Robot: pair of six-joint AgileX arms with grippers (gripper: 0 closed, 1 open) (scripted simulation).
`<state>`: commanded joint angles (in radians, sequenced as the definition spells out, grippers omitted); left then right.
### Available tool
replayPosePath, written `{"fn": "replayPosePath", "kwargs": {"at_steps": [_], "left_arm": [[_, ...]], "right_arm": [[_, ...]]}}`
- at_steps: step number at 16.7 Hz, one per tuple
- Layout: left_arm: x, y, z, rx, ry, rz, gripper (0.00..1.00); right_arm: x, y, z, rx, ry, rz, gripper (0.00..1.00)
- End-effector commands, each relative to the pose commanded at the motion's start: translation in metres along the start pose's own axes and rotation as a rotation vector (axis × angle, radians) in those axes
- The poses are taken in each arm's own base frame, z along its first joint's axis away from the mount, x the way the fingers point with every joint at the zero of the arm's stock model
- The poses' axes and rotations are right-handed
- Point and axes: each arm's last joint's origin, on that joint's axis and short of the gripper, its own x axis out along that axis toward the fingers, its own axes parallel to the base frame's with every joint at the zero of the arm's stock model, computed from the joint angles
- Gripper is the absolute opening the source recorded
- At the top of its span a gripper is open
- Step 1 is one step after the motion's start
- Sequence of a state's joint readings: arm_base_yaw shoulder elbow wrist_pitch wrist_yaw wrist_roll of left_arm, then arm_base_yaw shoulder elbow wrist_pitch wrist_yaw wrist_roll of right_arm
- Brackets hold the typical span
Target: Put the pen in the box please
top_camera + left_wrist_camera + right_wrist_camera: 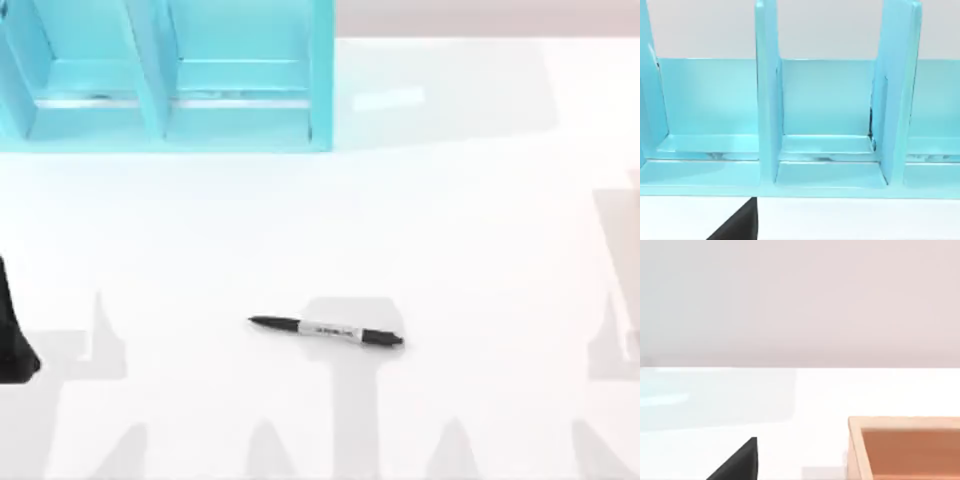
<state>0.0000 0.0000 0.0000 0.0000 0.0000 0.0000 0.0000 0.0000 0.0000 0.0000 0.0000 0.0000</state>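
Note:
The pen is slim and black with a pale label band. It lies flat near the middle of the white table, its pointed tip toward the left. The box is light wood with an open top, and one corner of it appears in the right wrist view. My left arm is a dark shape at the table's left edge, far from the pen. A black wedge of my left gripper sits at the lower edge of the left wrist view. A similar wedge of my right gripper appears in the right wrist view.
A light blue rack with upright dividers stands at the back left. The left wrist view faces its compartments. White table top surrounds the pen.

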Motion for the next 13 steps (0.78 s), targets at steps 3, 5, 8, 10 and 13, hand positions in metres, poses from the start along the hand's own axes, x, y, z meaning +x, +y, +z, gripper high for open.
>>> {"fn": "replayPosePath", "kwargs": {"at_steps": [3, 5, 8, 10, 13], "left_arm": [[0.0, 0.0, 0.0, 0.0, 0.0, 0.0, 1.0], [0.0, 0.0, 0.0, 0.0, 0.0, 0.0, 1.0], [0.0, 0.0, 0.0, 0.0, 0.0, 0.0, 1.0], [0.0, 0.0, 0.0, 0.0, 0.0, 0.0, 1.0], [0.0, 0.0, 0.0, 0.0, 0.0, 0.0, 1.0]], "right_arm": [[0.0, 0.0, 0.0, -0.006, 0.013, 0.003, 1.0], [0.002, 0.002, 0.0, -0.034, 0.075, 0.019, 1.0], [0.008, 0.009, 0.003, -0.111, 0.238, 0.071, 1.0], [0.014, 0.015, 0.012, -0.181, 0.362, 0.127, 1.0], [0.031, 0.031, 0.034, -0.301, 0.531, 0.239, 1.0]]}}
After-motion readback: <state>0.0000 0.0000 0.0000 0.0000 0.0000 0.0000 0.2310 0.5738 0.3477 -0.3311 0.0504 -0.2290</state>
